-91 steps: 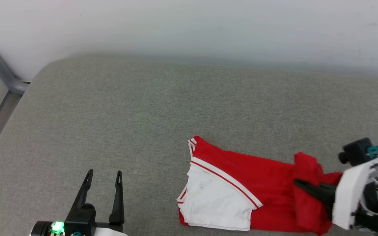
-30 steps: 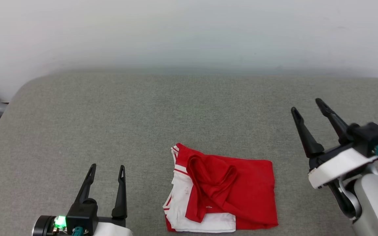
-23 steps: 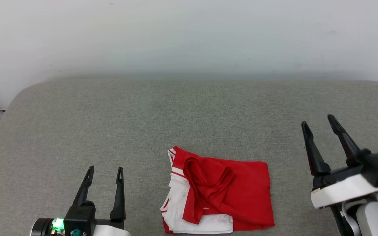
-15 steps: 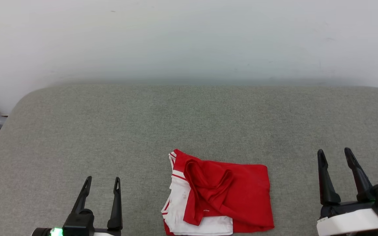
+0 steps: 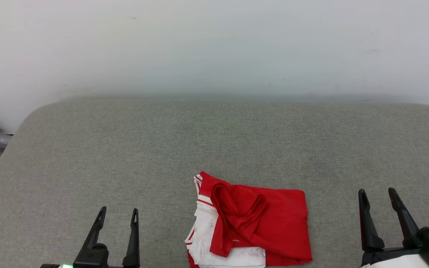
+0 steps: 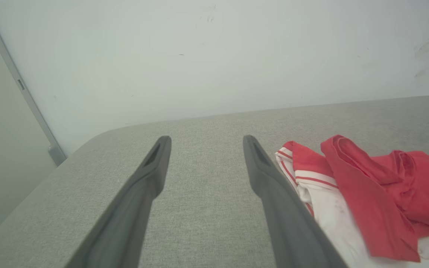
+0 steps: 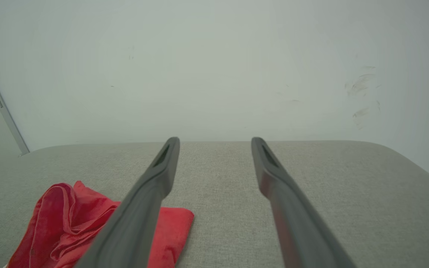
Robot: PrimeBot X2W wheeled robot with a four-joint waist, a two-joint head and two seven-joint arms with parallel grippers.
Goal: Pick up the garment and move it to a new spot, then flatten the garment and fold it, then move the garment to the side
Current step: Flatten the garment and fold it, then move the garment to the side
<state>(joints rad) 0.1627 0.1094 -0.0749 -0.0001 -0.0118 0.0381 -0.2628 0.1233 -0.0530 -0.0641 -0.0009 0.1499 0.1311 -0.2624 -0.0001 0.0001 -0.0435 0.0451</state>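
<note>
We have the red jersey (image 5: 270, 223) lying as a folded bundle near the front of the grey fabric-covered desk (image 5: 162, 149). It sits between our two tools and touches neither. Its white sleeve shows on the left, and a loose red flap with a curled hem lies across the top. The left tool (image 5: 118, 210) and the right tool (image 5: 377, 191) both stand wide open and hold nothing. We judge the fold made and the move to the side not yet done, and that is where things could go wrong. If we pinch only the loose top flap, it may peel away and open the fold. If we grip one edge alone, the other layers may sag and slide apart as we lift. If we drag instead of lifting, the rough covering may catch the bottom layer and pull the stack askew. The bundle's near edge runs out of the head view, so we could misjudge how many layers we have caught.
</note>
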